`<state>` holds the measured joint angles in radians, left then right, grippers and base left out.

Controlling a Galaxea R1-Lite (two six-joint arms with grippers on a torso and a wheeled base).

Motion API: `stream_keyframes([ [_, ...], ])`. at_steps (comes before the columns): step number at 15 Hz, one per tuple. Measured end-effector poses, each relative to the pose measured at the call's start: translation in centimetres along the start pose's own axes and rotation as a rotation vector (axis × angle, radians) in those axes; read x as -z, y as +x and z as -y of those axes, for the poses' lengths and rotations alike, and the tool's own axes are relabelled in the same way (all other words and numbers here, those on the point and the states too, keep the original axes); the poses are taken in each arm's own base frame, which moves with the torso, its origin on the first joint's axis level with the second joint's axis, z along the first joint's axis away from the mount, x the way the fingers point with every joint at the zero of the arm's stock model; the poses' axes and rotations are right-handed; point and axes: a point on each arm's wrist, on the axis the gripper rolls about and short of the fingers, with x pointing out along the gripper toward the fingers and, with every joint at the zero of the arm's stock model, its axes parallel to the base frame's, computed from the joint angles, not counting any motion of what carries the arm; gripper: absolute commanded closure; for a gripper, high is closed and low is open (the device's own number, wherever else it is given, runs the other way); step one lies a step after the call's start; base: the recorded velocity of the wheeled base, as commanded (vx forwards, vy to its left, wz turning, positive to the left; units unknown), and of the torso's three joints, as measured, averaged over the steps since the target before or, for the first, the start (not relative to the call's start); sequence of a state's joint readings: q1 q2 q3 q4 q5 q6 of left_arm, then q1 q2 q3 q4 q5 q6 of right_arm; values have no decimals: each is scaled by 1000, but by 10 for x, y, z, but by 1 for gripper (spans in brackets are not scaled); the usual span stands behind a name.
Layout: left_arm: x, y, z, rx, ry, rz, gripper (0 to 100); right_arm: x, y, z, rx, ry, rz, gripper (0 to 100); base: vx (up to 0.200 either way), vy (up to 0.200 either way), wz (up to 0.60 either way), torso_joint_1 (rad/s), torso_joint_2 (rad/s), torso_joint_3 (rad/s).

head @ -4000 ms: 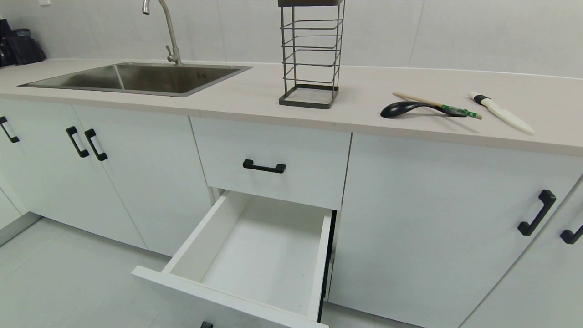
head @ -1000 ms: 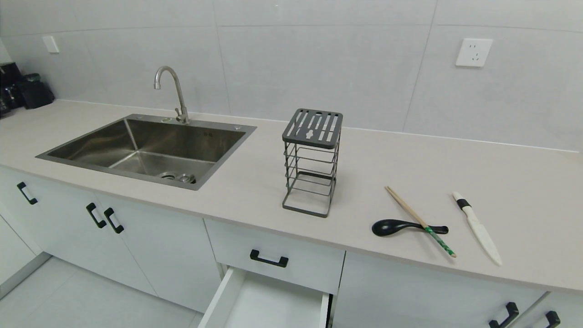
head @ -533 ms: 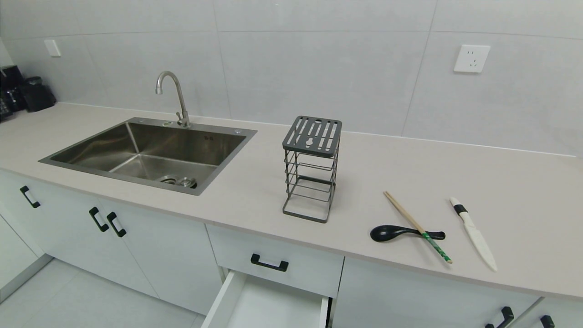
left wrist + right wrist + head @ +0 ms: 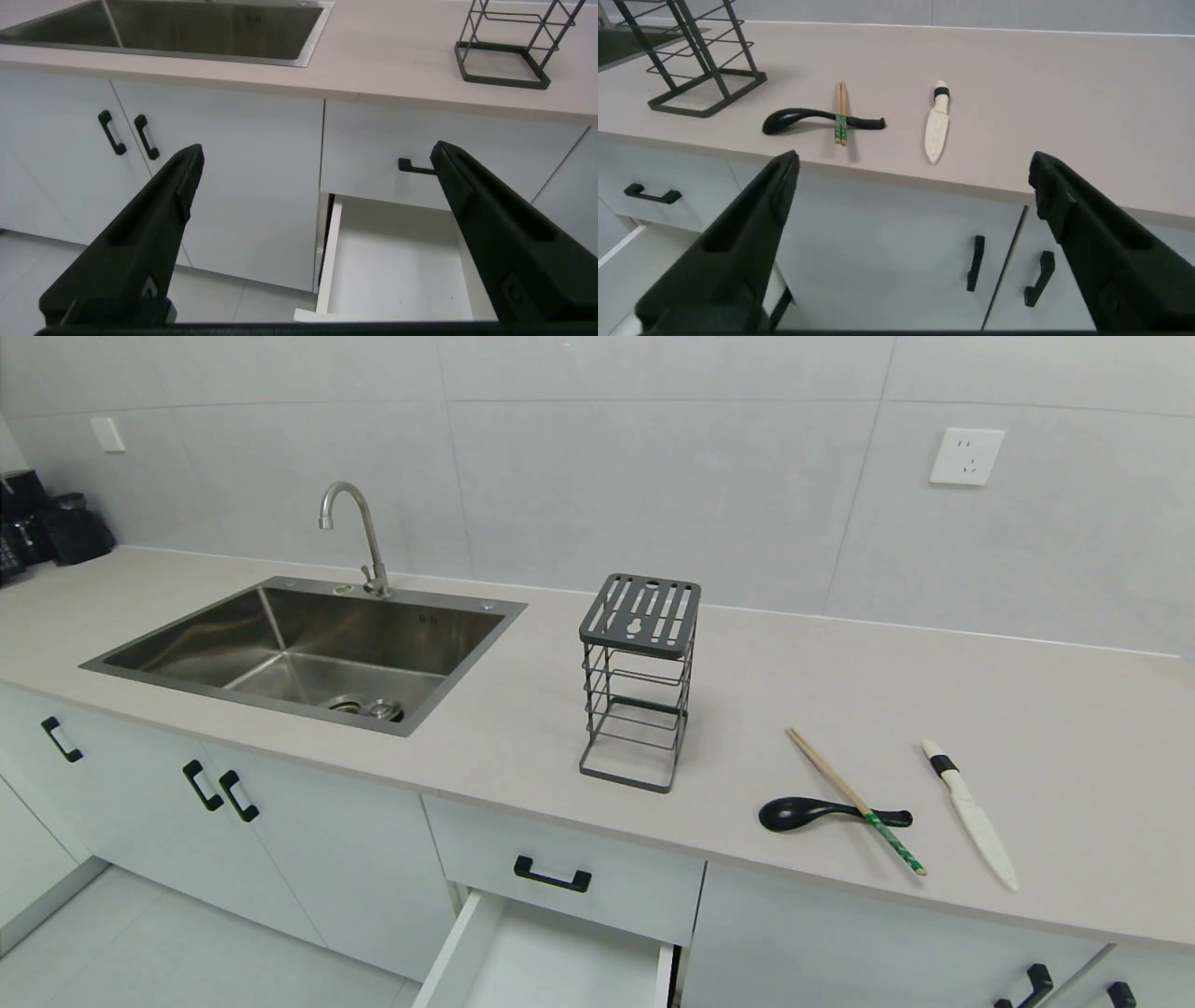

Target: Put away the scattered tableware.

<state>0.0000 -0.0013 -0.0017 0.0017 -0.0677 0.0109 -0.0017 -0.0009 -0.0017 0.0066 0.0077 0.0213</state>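
Note:
On the pale countertop (image 4: 523,737), right of the middle, lies a black spoon (image 4: 822,814) with a pair of green-tipped wooden chopsticks (image 4: 854,799) across its handle. A white knife (image 4: 969,814) with a black band lies a little further right. The right wrist view also shows the spoon (image 4: 799,119), chopsticks (image 4: 840,112) and knife (image 4: 937,126). My right gripper (image 4: 913,163) hangs open in front of the counter edge, short of them. My left gripper (image 4: 318,154) is open, low before the cabinets, above the open white drawer (image 4: 402,261).
A dark wire rack (image 4: 639,681) with a slotted top stands mid-counter, left of the tableware. A steel sink (image 4: 308,649) with a tap (image 4: 359,527) is at the left. The lower drawer (image 4: 551,961) is pulled out under a closed one. Black-handled cabinet doors (image 4: 980,261) sit below the knife.
The head camera has risen since four seconds ago, from the open drawer to the countertop. The tableware lies where it was, and nothing has changed in the last half second.

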Motion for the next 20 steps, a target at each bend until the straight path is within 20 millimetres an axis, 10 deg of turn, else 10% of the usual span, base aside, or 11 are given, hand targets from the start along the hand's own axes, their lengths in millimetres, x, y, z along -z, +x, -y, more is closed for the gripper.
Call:
stream_keyframes([
  [5, 0, 0, 0, 0, 0, 0, 0, -37, -6, -2, -67, 0, 329, 0, 0, 0, 0, 0, 0, 0],
  [10, 0, 0, 0, 0, 0, 0, 0, -73, -4, -5, -233, 25, 193, 0, 0, 0, 0, 0, 0, 0],
  [20, 0, 0, 0, 0, 0, 0, 0, -95, 92, -15, -347, 53, -339, 0, 0, 0, 0, 0, 0, 0],
])
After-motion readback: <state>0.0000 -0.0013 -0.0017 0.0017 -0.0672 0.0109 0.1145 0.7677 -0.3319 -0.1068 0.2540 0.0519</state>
